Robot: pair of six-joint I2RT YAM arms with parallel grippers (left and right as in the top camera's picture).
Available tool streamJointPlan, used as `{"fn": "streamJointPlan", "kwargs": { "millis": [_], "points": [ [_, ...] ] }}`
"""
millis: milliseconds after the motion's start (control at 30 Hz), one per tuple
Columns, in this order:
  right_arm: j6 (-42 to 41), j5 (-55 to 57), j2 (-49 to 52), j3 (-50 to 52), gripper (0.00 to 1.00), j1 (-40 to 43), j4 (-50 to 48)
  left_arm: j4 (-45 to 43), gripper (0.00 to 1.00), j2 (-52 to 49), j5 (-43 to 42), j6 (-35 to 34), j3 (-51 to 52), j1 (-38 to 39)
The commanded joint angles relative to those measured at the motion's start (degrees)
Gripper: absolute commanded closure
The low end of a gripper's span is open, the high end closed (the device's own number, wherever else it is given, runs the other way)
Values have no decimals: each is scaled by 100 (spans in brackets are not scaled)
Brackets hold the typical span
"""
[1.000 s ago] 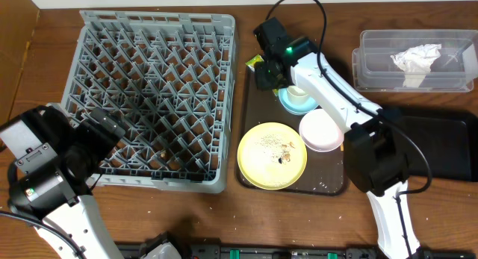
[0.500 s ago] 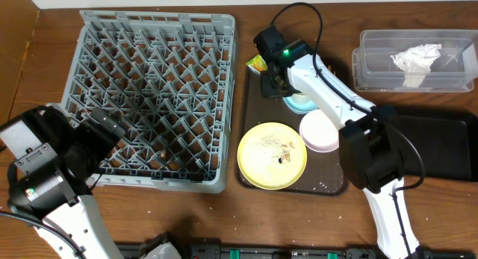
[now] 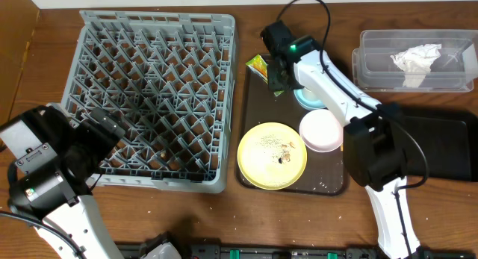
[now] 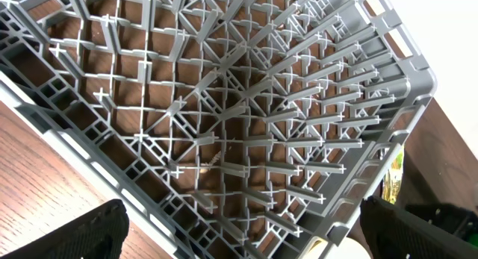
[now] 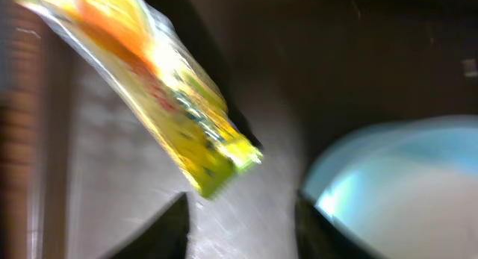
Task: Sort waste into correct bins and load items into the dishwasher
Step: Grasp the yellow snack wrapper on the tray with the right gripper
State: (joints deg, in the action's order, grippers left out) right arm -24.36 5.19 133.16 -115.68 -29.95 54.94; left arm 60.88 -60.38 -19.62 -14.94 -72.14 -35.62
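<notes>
My right gripper (image 3: 278, 85) is open and empty, low over the back of the dark-brown tray (image 3: 254, 102), between the yellow-green wrapper (image 3: 258, 64) and the light-blue saucer (image 3: 311, 101). In the right wrist view its fingers (image 5: 239, 225) straddle bare tray, with the wrapper (image 5: 175, 95) just ahead on the left and the saucer (image 5: 403, 184) on the right. The yellow plate (image 3: 272, 156) with crumbs and the pale bowl (image 3: 322, 130) sit on the tray. My left gripper (image 3: 110, 129) is open at the grey rack's (image 3: 149, 35) front-left corner (image 4: 246, 240). Cup and chopsticks are hidden.
The clear tub (image 3: 373, 76) at the back right holds the crumpled napkin (image 3: 415, 59). The black bin (image 3: 448, 151) lies in front of it at the right edge. My right arm crosses above the saucer and bowl.
My right gripper has shifted to the right, off the wrapper and toward the saucer, so the wrapper shows more and the cup is covered. The left arm has not moved.
</notes>
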Motion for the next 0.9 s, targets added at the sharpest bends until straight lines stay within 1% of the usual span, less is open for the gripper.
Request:
{"fn": "streamJointPlan", "kwargs": {
  "millis": [0, 67, 233, 333, 433, 567, 667, 733, 767, 800, 867],
  "points": [
    [306, -417, 11, -240, 47, -13, -232, -7, 0, 15, -72, 74, -122, -33],
    [372, -404, 42, -238, 41, -61, -363, -7, 0, 15, -72, 74, -122, -33],
    [708, -247, 247, -238, 33, -192, -721, -7, 0, 15, -72, 74, -122, -33],
    [708, 33, 400, -236, 32, -205, -839, -7, 0, 15, -72, 74, -122, -33],
    [820, 35, 566, -238, 32, -205, -931, -7, 0, 15, -72, 74, -122, -33],
    [817, 63, 758, -236, 33, -205, -933, -7, 0, 15, -72, 74, -122, -33],
    [820, 127, 855, -236, 36, -205, -929, -7, 0, 15, -72, 74, -122, -33],
    [820, 144, 892, -236, 36, -205, -929, -7, 0, 15, -70, 74, -122, -33],
    [820, 144, 892, -236, 37, -205, -929, -7, 0, 15, -72, 74, -122, -33],
    [820, 146, 892, -236, 44, -205, -931, -7, 0, 15, -72, 74, -122, -33],
    [815, 144, 892, -243, 71, -205, -946, -7, 0, 15, -72, 74, -122, -33]
  ]
}}
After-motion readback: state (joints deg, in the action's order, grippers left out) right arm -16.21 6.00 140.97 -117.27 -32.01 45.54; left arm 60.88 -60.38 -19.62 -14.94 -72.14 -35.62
